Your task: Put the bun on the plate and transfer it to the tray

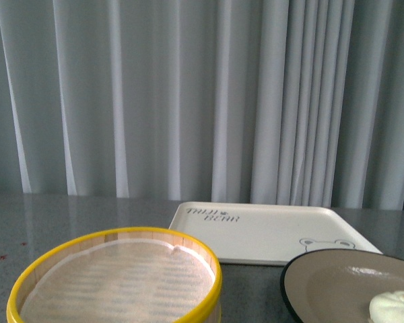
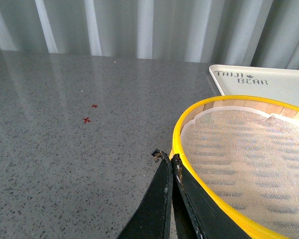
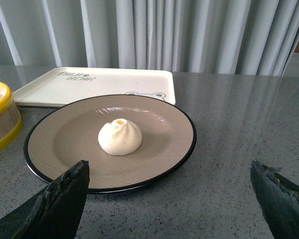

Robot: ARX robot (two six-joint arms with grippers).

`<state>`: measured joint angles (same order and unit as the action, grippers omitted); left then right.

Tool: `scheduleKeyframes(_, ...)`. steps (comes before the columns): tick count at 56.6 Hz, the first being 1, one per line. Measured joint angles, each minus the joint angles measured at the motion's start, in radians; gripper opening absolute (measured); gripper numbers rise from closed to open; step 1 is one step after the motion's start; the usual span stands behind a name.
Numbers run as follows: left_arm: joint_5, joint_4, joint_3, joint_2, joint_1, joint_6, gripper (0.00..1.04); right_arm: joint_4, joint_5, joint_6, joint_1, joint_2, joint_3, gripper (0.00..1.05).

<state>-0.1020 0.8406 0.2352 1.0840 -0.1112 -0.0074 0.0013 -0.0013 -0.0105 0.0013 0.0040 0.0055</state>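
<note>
- 1 bun point(image 3: 120, 137), small, round and cream-white with a pleated, twisted top, sits near the middle of the plate point(image 3: 65, 149).
- Plate: grey-beige, black-rimmed, just beside the cream tray point(image 3: 114, 82).
- Right gripper point(image 3: 169, 169) gapes wide, empty, at the plate's near edge.
- Left gripper point(image 2: 167, 157): fingers pressed together, holding nothing, beside the steamer basket point(image 2: 189, 112).

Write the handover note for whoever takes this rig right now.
Left hand: shut, empty, beside the steamer basket.
Right hand: open, empty, facing the plate.
The bun sits on the plate. The plate rests on the table, at the near side of the tray, apparently not on it.
Done: bun on plate.
Left: move the plate, with the bun, onto the tray.
</note>
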Motion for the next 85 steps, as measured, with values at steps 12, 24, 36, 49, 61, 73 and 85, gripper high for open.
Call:
scheduleKeyframes(12, 0.090, -0.058, -0.103, -0.160, 0.076, 0.000, 0.04, 0.000, 0.000, 0.000, 0.000, 0.000, 0.000, 0.96)
scheduleKeyframes(24, 0.098, -0.139, -0.159, -0.296, 0.109, 0.000, 0.04, 0.000, 0.000, 0.000, 0.000, 0.000, 0.000, 0.96)
scheduleKeyframes(36, 0.100, -0.157, -0.208, -0.376, 0.109, 0.000, 0.04, 0.000, 0.000, 0.000, 0.000, 0.000, 0.000, 0.96)
scheduleKeyframes(49, 0.101, -0.292, -0.209, -0.529, 0.109, 0.001, 0.04, 0.000, 0.000, 0.000, 0.000, 0.000, 0.000, 0.96)
scheduleKeyframes(61, 0.101, -0.425, -0.209, -0.669, 0.109, 0.001, 0.04, 0.000, 0.000, 0.000, 0.000, 0.000, 0.000, 0.96)
scheduleKeyframes(73, 0.101, -0.513, -0.209, -0.758, 0.109, 0.001, 0.04, 0.000, 0.000, 0.000, 0.000, 0.000, 0.000, 0.96)
scheduleKeyframes(85, 0.101, -0.589, -0.209, -0.835, 0.109, 0.001, 0.04, 0.000, 0.000, 0.000, 0.000, 0.000, 0.000, 0.96)
